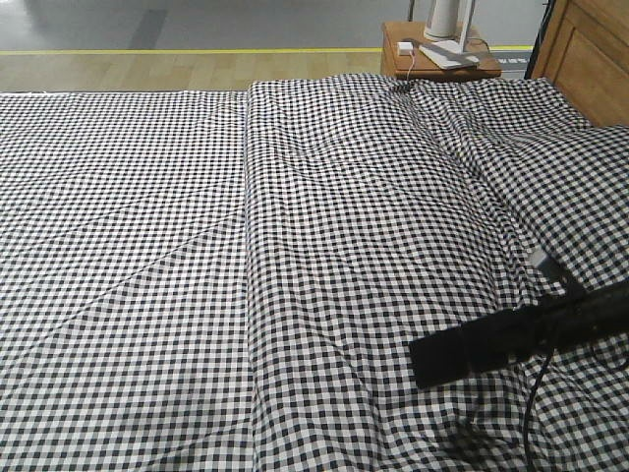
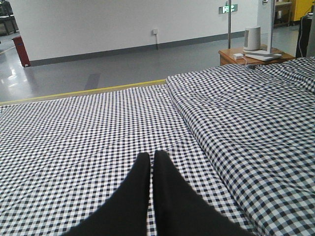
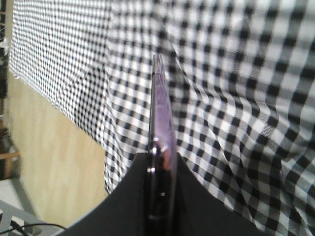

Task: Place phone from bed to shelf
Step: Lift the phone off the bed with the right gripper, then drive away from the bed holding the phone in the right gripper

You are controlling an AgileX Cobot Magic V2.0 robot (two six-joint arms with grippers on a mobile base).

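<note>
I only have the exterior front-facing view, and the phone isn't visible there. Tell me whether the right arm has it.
Observer: The right wrist view shows the phone edge-on, clamped in the jaws of the right gripper above the bed.
Operator: Report the other arm.
Observer: Its wrist view shows the jaws of the left gripper shut together, with nothing between them.
Operator: Find the shelf.
Observer: The left wrist view shows shelving in the far background. The left wrist view also shows a white wall beyond the bed.

right claw (image 3: 161,161) clamped on phone (image 3: 161,108), edge-on above checked bed (image 3: 246,98).
</note>
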